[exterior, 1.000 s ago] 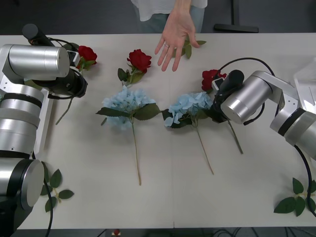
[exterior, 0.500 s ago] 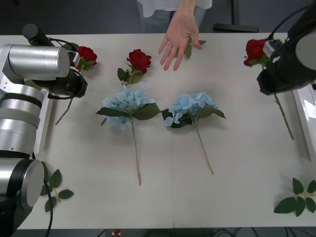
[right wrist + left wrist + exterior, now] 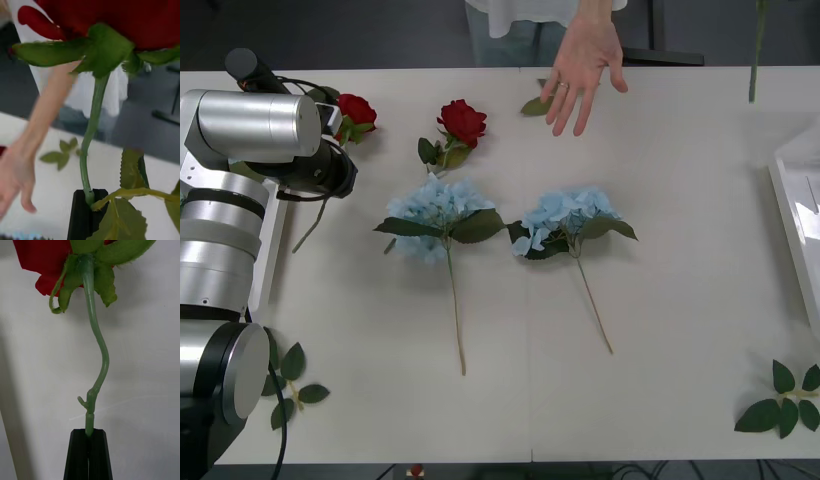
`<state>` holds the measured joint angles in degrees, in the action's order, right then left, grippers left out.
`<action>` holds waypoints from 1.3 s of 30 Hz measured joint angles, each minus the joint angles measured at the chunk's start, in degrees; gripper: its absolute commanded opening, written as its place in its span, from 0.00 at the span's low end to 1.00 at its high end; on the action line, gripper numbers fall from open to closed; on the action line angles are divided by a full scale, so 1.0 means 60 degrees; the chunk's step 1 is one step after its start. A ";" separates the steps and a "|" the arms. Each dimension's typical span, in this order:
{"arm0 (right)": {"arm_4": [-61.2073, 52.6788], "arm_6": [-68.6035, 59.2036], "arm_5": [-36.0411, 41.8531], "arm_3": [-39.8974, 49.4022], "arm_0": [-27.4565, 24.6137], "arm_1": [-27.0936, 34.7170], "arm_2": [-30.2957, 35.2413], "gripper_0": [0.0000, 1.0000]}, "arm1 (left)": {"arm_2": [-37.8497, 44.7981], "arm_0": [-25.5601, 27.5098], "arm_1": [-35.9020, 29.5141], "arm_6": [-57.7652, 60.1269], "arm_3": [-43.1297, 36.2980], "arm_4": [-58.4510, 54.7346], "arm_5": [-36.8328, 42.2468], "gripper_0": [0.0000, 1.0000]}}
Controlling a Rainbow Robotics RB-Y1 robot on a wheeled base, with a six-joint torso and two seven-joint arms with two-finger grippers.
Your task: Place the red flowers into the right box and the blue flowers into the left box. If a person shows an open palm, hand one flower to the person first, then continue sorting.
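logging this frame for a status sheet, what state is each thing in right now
right gripper: lifted off the table, jaws shut on a red rose stem
left gripper: far left of the table, jaws shut on a red rose stem
third red rose: lying loose on the table
two blue hydrangeas: lying flat, unsorted
person's hand: open, fingers spread over the table's far edge
right box: nothing in the part showing

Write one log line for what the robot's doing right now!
right gripper: shut on red rose, raised | left gripper: shut on rose stem | person's hand: open over table | blue flowers: on table
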<state>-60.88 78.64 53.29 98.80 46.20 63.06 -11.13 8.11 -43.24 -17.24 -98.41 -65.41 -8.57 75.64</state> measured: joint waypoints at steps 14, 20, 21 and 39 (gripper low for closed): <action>0.4348 -0.0008 -0.4019 -0.2965 0.1968 -0.2909 -0.1635 0.00 | 0.0004 0.0000 0.0000 -0.0025 0.0000 -0.0218 -0.0001 0.00; 0.5080 -0.0012 -0.4493 -0.5283 0.3458 -0.4320 -0.1942 0.00 | 0.0015 0.0000 0.0000 -0.0028 0.0000 -0.0261 -0.0005 0.00; 0.5207 -0.0013 -0.4514 -0.5505 0.3606 -0.4491 -0.1923 0.00 | 0.0020 0.0000 0.0000 -0.0028 0.0000 -0.0261 -0.0005 0.00; 0.5720 -0.0310 -0.4676 -0.5836 0.3872 -0.4988 -0.1874 0.00 | 0.0191 0.0000 0.0000 -0.0075 0.0000 -0.0261 -0.0006 0.00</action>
<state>-26.56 76.78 25.24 63.79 69.44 33.13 -22.37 9.25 -43.24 -17.24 -98.86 -65.41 -10.14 75.60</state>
